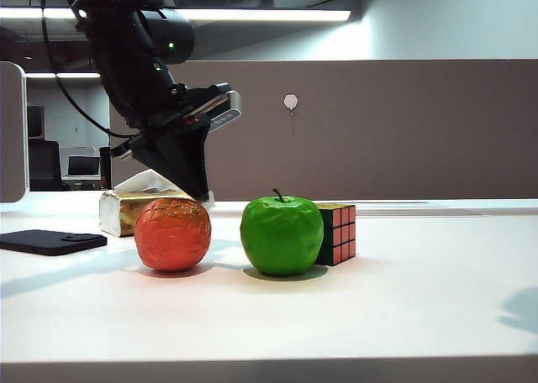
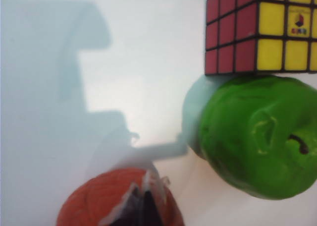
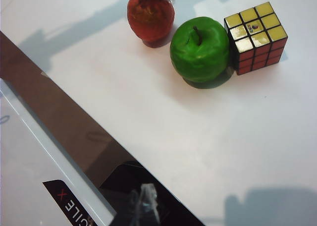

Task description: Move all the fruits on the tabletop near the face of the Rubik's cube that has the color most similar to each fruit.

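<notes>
While the left gripper [image 1: 195,191] hangs right at the top of the orange-red fruit [image 1: 172,233], its dark fingertips [image 2: 141,206] look pressed close together over the wrinkled skin, though whether they're touching it I can't tell. That fruit sits nearest us on the white bench [image 1: 378,316], toward the left, a small gap apart from the others. It looks round, firm and rough-skinned, so probably grippy enough; my call is a wide bite across its middle, from above, since the dome offers nothing to pinch.

Next along, the green apple [image 1: 282,235] — glossy, likely slick and fairly stiff, stem up. It's snug against the cube [image 1: 338,233], on the cube's green side as far as the exterior view shows, so that one looks placed already.

The cube shows yellow on top and red-pink faces toward the cameras. The orange-red fruit belongs by a red face, I'd judge.

Further back, a gold tissue pack [image 1: 126,211] and a black slab [image 1: 52,242].

The right gripper [image 3: 143,208] hovers well away; fingers blurred, but shut on nothing.
</notes>
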`<state>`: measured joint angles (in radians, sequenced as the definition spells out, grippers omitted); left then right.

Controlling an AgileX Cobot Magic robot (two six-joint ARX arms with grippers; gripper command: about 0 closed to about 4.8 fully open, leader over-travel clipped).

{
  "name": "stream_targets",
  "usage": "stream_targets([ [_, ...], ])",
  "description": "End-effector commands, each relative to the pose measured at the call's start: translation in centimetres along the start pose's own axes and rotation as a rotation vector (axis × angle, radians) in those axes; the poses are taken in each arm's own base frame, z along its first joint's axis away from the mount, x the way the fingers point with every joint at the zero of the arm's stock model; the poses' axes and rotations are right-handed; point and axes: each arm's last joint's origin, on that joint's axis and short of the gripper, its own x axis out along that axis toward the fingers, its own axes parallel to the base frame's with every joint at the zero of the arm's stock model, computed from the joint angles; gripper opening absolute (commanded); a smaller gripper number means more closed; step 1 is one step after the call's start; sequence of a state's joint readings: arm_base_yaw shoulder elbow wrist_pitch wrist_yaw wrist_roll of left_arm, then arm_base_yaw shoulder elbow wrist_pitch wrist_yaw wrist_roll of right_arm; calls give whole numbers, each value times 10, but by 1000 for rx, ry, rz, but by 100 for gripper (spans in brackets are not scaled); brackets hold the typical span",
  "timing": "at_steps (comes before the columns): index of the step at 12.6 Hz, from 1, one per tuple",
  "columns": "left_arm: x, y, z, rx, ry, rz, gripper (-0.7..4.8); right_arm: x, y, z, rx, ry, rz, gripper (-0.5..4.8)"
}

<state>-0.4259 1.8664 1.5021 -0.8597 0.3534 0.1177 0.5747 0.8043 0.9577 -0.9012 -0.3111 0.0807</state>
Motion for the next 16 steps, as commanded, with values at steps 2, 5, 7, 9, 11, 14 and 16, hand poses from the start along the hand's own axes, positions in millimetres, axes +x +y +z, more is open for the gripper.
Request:
stream_targets([
  [2,-6,0,8,38,-85,57,-5,-13,4,-4,-16,-54,11,-1],
  [5,-9,11,9,43,-87,229,-5,-14,4,-8,-2,-9,8,-1],
  [7,-11,16,6,41,-51,286,-5,-14,5,-11,5,15,32,-1],
  [9,-11,18,3,37,-29,302,-5,-14,5,-12,9,28,60,-1],
  [11,-14,26,-4,4,37,375,-5,-14,8,-13,13,45,136,-1],
  [14,-15,28,-8,6,80,375,-5,-18,10,-15,1,30,180,-1],
  [16,-14,25,-8,-5,69,286,-5,-27,13,-18,-16,-6,218,-1],
])
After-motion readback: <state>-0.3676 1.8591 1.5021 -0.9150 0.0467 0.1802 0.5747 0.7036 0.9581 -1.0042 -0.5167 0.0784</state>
